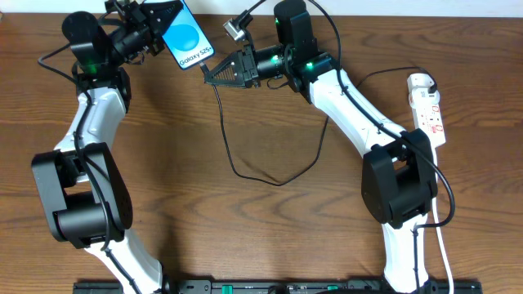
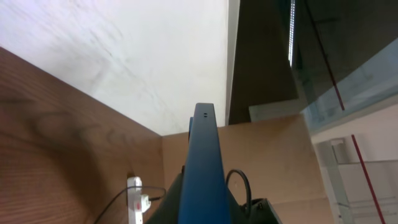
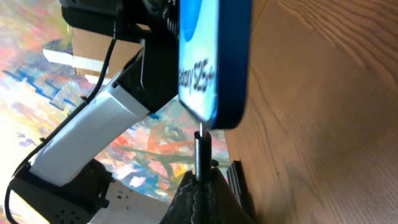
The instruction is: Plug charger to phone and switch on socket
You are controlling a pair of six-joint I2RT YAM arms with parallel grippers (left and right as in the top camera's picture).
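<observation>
My left gripper (image 1: 163,34) is shut on the phone (image 1: 186,37) and holds it off the table at the back, blue screen facing up. From the left wrist only the phone's blue edge (image 2: 204,162) shows. My right gripper (image 1: 209,75) is shut on the charger plug (image 3: 202,152), just right of the phone. The plug's tip meets the phone's bottom edge (image 3: 214,62); how deep it sits I cannot tell. The black charger cable (image 1: 245,173) loops across the table. The socket (image 1: 429,106) lies at the far right, away from both grippers.
The socket's white cord (image 1: 445,245) runs down the right side to the front edge. A black rail (image 1: 278,287) lines the table's front. The white wall borders the table's far edge (image 1: 409,10). Both arms' bases stand near the front corners.
</observation>
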